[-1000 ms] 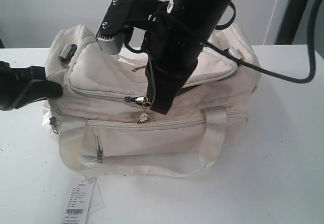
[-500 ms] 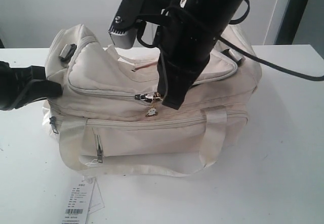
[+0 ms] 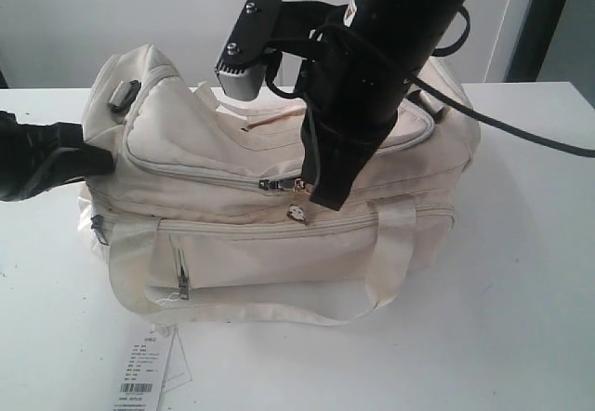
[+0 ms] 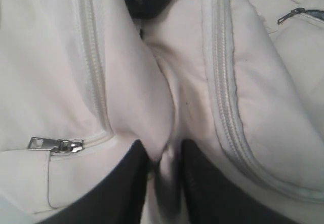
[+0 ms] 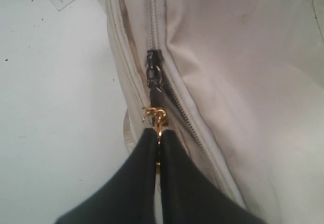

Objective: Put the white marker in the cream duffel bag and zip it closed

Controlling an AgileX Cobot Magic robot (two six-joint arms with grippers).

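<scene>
The cream duffel bag [image 3: 214, 146] lies on the white table [image 3: 521, 299]. Over its top zipper, my right gripper [image 3: 314, 193] is shut on the gold zipper pull [image 5: 154, 114], just ahead of the dark slider [image 5: 153, 74]. A small charm [image 3: 297, 213] dangles below the pull. At the bag's left end my left gripper [image 3: 100, 162] is shut on a fold of bag fabric [image 4: 163, 133], pinched between its black fingers [image 4: 126, 183]. The zipper behind the slider looks closed. The white marker is out of view.
A paper tag with a barcode [image 3: 147, 376] lies at the table's front left. The bag's strap handle [image 3: 390, 248] hangs down its front, next to the front pocket's zip pull [image 3: 182, 286]. A black cable [image 3: 521, 134] trails off the right arm over the table.
My right gripper has moved to the right along the top zipper, taking the pull and slider with it. The left gripper has kept its hold at the bag's end.
</scene>
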